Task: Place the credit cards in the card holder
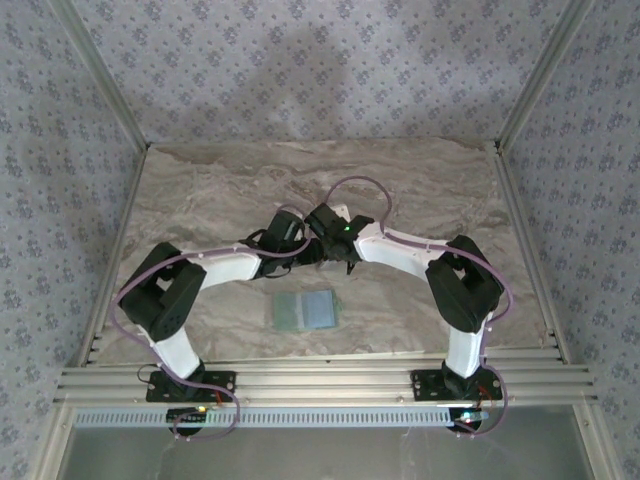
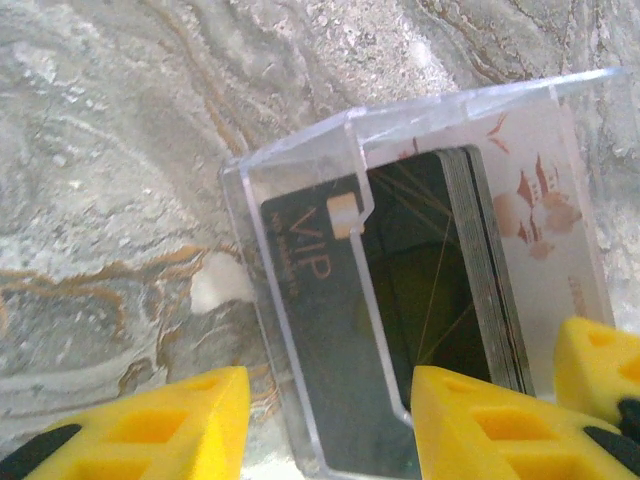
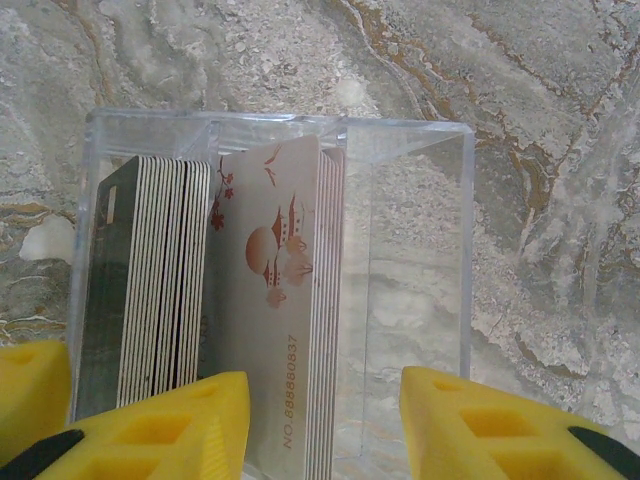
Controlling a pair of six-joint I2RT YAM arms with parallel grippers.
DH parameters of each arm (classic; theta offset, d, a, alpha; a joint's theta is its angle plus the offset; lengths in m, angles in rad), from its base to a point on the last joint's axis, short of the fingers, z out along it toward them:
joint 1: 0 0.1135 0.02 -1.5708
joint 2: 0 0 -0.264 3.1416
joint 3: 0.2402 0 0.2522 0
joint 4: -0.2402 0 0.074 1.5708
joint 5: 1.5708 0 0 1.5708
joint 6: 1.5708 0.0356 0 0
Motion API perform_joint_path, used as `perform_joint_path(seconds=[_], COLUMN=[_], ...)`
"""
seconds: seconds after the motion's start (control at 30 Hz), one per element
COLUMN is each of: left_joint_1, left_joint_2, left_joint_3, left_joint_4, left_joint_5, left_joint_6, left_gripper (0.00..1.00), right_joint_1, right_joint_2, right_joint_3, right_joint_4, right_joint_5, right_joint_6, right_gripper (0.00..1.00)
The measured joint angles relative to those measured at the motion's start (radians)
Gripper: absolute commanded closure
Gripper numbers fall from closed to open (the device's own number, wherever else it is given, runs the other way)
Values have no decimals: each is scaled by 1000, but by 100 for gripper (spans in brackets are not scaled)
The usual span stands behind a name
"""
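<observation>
The card holder (image 3: 415, 250) is a clear plastic box on the marbled table, small and pale in the top view (image 1: 305, 310). Credit cards stand on edge inside it: a black stack (image 2: 320, 290) marked VIP and a white stack (image 3: 275, 300) with a red print. The space to their right is bare. My left gripper (image 2: 330, 420) hangs open over the box's black-card end, its yellow fingers (image 2: 180, 420) on either side of the box's corner. My right gripper (image 3: 325, 425) is open above the white cards and the bare space. In the top view both grippers meet above the box, left (image 1: 312, 252) and right (image 1: 348, 260).
The marbled tabletop (image 1: 200, 200) spreads wide around the box, with patterned walls on three sides and a metal rail (image 1: 320, 385) at the near edge. One finger of the other gripper shows at the corner of each wrist view.
</observation>
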Motion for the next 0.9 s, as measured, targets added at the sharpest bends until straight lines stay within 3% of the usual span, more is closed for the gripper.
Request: perform_joint_path(seconds=[0.37, 0.9], left_joint_1=[2, 2], left_joint_2=[59, 59], left_joint_3=[34, 6], left_joint_4=[21, 76], left_joint_5=[-2, -3], left_joint_6=[3, 0], left_gripper=[57, 58], right_joint_1=[-3, -10], right_joint_2=[16, 32], right_joint_3=[23, 41], right_joint_4=[-3, -45], right_joint_5=[10, 48], right_joint_6=[-10, -11], right_gripper=[54, 62])
